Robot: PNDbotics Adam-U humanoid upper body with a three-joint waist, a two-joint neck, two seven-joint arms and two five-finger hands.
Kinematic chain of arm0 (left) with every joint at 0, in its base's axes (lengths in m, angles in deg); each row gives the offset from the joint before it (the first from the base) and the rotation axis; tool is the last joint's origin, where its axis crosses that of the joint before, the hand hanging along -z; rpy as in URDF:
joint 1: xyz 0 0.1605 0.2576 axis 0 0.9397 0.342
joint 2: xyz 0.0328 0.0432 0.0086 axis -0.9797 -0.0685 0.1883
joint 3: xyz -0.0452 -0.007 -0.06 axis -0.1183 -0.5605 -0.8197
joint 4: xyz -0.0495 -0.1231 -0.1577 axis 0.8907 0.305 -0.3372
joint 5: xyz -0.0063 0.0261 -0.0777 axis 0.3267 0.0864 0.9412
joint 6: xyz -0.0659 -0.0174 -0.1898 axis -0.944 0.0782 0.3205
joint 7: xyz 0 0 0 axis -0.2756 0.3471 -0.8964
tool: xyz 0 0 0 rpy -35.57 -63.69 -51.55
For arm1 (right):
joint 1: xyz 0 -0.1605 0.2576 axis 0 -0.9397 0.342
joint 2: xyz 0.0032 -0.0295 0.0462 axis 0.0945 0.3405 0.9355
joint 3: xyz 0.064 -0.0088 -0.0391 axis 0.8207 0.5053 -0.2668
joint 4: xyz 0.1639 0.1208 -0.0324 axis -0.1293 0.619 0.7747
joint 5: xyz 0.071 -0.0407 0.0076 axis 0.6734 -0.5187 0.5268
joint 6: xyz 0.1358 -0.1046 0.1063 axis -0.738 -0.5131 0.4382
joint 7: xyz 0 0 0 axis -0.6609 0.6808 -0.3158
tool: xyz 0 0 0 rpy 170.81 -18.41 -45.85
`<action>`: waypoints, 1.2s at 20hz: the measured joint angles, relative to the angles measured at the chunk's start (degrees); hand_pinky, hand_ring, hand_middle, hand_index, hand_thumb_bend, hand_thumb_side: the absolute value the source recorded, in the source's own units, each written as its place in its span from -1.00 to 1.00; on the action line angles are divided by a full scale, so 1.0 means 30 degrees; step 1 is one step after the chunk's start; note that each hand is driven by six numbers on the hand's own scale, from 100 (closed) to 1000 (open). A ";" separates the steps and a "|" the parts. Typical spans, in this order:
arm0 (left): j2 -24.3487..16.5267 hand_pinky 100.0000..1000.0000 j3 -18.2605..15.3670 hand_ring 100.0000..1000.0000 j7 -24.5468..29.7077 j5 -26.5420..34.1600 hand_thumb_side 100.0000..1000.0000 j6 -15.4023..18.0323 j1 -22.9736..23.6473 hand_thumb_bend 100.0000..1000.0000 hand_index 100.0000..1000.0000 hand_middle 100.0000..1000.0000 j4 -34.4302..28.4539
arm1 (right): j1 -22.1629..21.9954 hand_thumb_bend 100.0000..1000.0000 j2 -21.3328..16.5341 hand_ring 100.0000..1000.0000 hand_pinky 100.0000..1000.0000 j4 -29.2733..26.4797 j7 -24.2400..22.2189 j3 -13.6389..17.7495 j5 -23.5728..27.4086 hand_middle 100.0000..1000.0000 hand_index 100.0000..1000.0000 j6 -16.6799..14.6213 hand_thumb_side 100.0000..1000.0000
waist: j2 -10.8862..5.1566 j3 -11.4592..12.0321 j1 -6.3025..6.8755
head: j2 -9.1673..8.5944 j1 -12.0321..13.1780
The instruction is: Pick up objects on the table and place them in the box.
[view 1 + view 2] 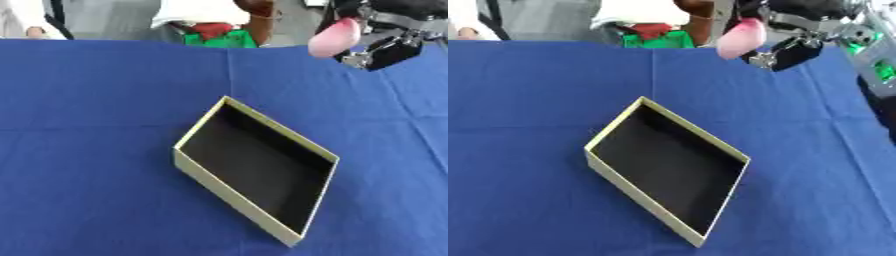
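Observation:
An open cardboard box (229, 196) with cream walls and a black inside lies askew in the middle of the blue table; nothing shows inside it. My right hand (385, 31) hangs above the table's far right, well beyond the box's far corner. Its fingers are curled round a soft pink object (333, 37), which sticks out to the left of the hand, lifted off the cloth. My left hand shows in neither view.
The blue cloth (87, 125) covers the whole table, with creases running across it. Beyond the far edge are a person and a green and red thing (219, 36). Part of my right arm with green bits (878, 70) shows at the right.

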 measured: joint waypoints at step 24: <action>0.0001 0.42 0.0011 0.18 0.0105 0.0115 0.85 -0.0060 0.0148 -0.02 0.32 0.33 0.0000 | 0.0459 -1.00 0.2763 0.15 -0.13 0.0842 0.3703 -0.3403 -0.1525 0.12 0.37 -0.4630 -0.83 | -0.0503 -0.0194 -0.0078 | 0.0519 0.0170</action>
